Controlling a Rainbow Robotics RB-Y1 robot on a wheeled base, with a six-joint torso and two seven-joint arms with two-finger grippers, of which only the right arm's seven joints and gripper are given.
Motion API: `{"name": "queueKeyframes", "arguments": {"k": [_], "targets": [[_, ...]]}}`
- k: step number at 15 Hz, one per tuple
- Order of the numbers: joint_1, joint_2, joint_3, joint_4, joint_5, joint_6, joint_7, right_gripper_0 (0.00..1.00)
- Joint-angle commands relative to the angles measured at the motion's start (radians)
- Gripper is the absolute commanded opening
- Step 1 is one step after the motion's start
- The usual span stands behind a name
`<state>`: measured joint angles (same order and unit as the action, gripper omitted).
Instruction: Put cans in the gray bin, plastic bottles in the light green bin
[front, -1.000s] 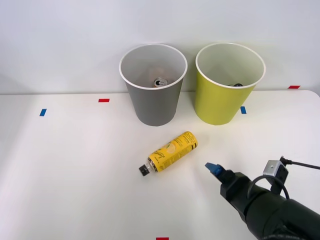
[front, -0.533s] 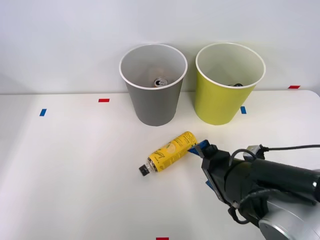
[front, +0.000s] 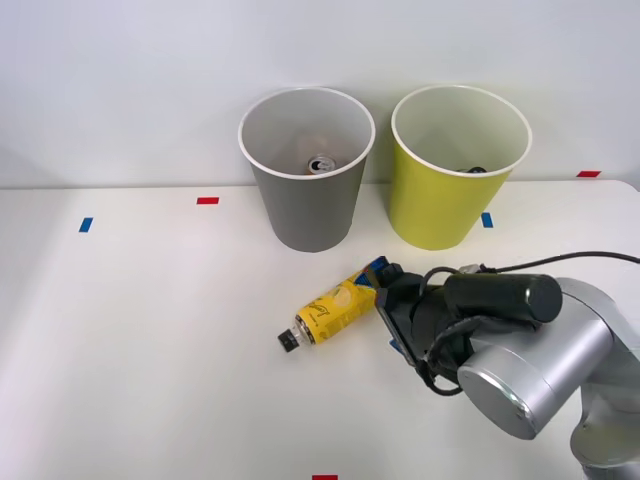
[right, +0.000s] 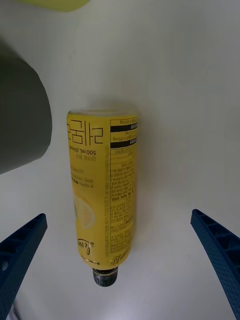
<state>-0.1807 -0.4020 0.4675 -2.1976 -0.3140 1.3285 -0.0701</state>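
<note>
Tool (right: 120, 270) spread wide over yellow-labelled, black-capped bottle (right: 104, 192) — lying flat.

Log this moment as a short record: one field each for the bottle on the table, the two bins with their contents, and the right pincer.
bottle: small yellow-labelled plastic bottle with black cap, lying on its side on the white table, in front of the bins
gray bin: round gray plastic bin, upright, silver-topped metal can inside
green bin: round lime-green plastic bin, upright, a dark object inside, identity unclear
right pincer: open, blue ribbed fingers straddling the bottle, not touching it
</note>
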Motion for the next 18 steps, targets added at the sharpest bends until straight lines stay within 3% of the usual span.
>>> {"name": "queueKeyframes", "arguments": {"k": [1,6,9,18], "targets": [[-0.054,0.034,0.0,0.033,0.036,0.11,-0.016,1.0],[-0.097,0.086,-0.001,0.073,0.049,0.164,-0.094,1.0],[-0.146,0.138,-0.006,0.174,0.087,0.138,-0.088,1.0],[-0.22,0.184,-0.007,0.32,0.136,0.127,-0.06,1.0]]}}
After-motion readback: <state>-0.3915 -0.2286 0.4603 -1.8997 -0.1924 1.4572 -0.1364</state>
